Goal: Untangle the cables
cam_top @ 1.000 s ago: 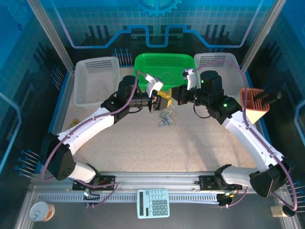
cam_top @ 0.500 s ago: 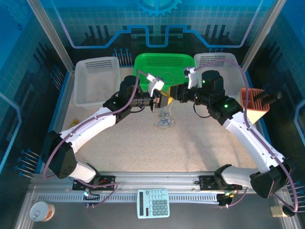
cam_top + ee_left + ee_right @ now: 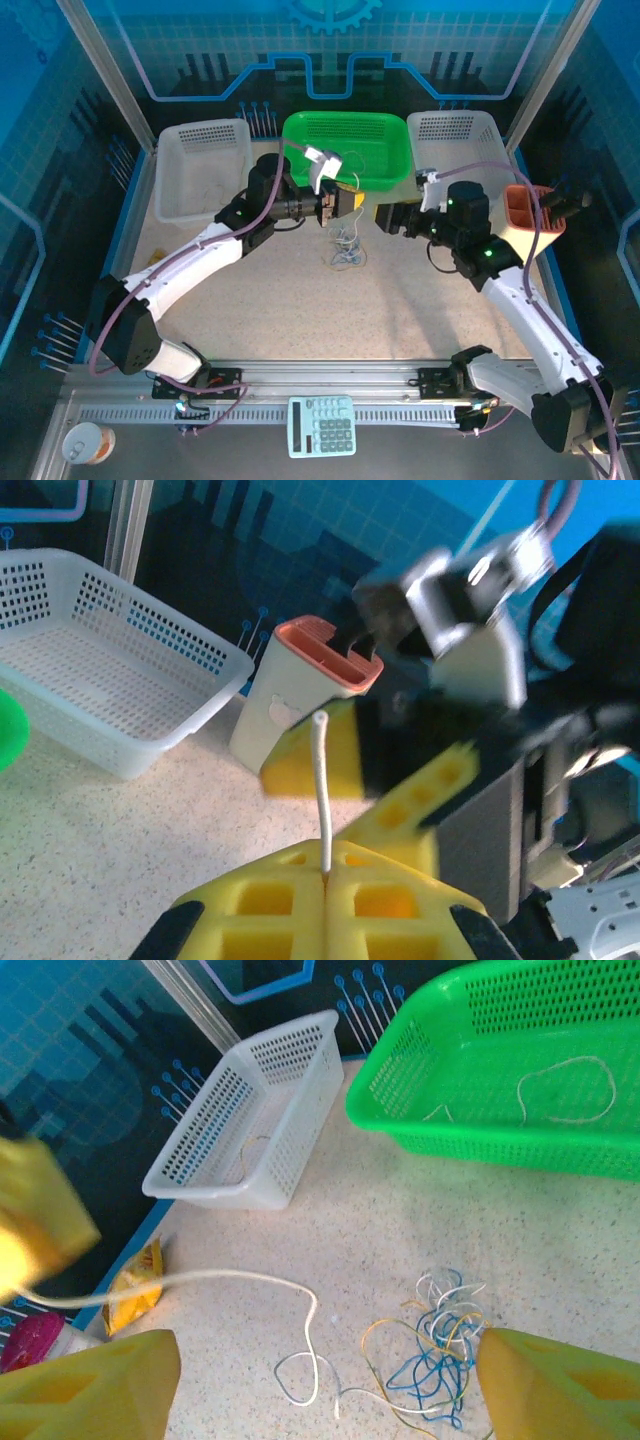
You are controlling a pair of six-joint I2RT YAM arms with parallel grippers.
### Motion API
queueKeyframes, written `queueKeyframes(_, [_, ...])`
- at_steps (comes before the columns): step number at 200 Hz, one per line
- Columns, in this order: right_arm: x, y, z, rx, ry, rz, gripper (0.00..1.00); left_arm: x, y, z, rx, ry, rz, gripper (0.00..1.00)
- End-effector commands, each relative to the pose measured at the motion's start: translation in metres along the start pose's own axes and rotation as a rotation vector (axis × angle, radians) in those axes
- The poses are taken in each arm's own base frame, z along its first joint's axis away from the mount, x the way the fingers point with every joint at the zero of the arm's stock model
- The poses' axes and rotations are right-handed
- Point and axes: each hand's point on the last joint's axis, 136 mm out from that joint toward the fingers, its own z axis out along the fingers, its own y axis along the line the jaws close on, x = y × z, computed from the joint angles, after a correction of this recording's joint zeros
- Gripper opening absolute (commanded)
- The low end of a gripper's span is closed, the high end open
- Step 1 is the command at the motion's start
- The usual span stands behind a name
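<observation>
My left gripper (image 3: 347, 202) hovers above the table in front of the green basket, shut on one end of a white cable (image 3: 320, 780). In the left wrist view the yellow fingers (image 3: 265, 895) meet around that cable. The white cable (image 3: 250, 1278) sags from it to the table and curls into a loop beside the tangle of blue, white and yellow cables (image 3: 445, 1350), also seen from above (image 3: 348, 252). My right gripper (image 3: 383, 216) stands open a short way right of the left one, nothing between its fingers (image 3: 90, 1390).
The green basket (image 3: 345, 118) holds a thin yellowish cord (image 3: 565, 1090). White baskets stand at the back left (image 3: 205, 170) and back right (image 3: 450, 130). An orange-topped holder (image 3: 530, 215) is at the right, a yellow packet (image 3: 135, 1285) at the left edge, a calculator (image 3: 322, 425) near the front.
My right gripper has opened and drawn back to the right, away from the left one. The left gripper has shut on the white cable and kept its place.
</observation>
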Motion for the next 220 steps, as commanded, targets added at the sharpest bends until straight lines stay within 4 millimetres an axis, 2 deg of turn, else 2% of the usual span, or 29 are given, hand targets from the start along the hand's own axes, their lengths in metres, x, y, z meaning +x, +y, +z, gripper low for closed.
queueKeyframes(1, [-0.01,0.021,0.004,-0.101,-0.058,-0.074,0.81,-0.041,-0.026,-0.01,0.037,-0.103,0.026,0.0])
queueKeyframes(55, [-0.008,0.03,0.044,-0.121,-0.03,-0.108,0.82,-0.067,-0.039,-0.011,0.077,-0.151,-0.013,0.0])
queueKeyframes(75, [-0.008,0.031,0.059,-0.137,-0.028,-0.096,0.79,-0.076,-0.042,-0.012,0.088,-0.166,-0.019,0.0])
queueKeyframes(150, [0.014,0.019,0.096,-0.146,0.018,-0.04,0.5,-0.112,-0.063,-0.025,0.122,-0.257,-0.038,0.0])
queueKeyframes(180, [0.022,0.014,0.106,-0.139,0.034,-0.031,0.38,-0.128,-0.075,-0.033,0.144,-0.303,-0.032,0.0])
queueKeyframes(207, [0.026,0.009,0.112,-0.13,0.045,-0.025,0.32,-0.142,-0.086,-0.043,0.156,-0.341,-0.019,0.0])
queueKeyframes(220, [0.03,0.006,0.114,-0.128,0.052,-0.022,0.25,-0.149,-0.091,-0.049,0.161,-0.361,-0.009,0.0])
